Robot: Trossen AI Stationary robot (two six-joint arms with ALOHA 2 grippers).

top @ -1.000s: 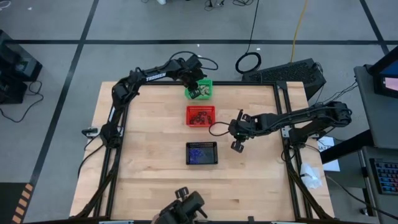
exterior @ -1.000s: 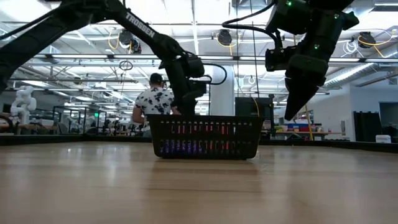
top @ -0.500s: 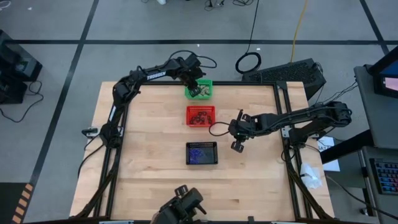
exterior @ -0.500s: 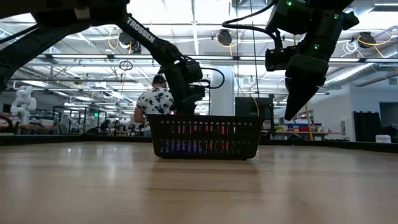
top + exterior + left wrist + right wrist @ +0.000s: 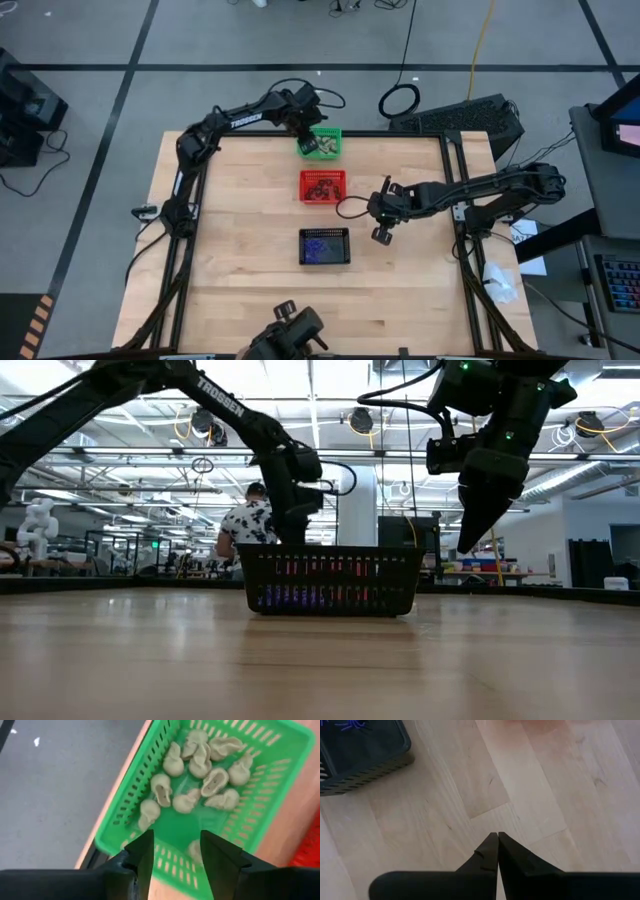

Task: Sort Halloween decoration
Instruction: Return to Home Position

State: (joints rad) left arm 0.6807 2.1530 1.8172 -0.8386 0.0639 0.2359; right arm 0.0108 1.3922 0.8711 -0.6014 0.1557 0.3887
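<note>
At the far edge of the tabletop [image 5: 240, 250], the left claw [image 5: 176, 837] is over the green basket [image 5: 336, 132], part open and empty. The pale cream trinkets [image 5: 200, 762] lie heaped inside. The dark brown trinkets [image 5: 322, 187] sit in the red basket [image 5: 303, 176], the purple trinkets [image 5: 322, 246] in the black basket [image 5: 303, 248]. No loose piece shows on the wood, as far as these views tell, so sorting looks finished. The right claw [image 5: 497, 837], pinched closed on nothing, hangs unmoved beside the black basket.
</note>
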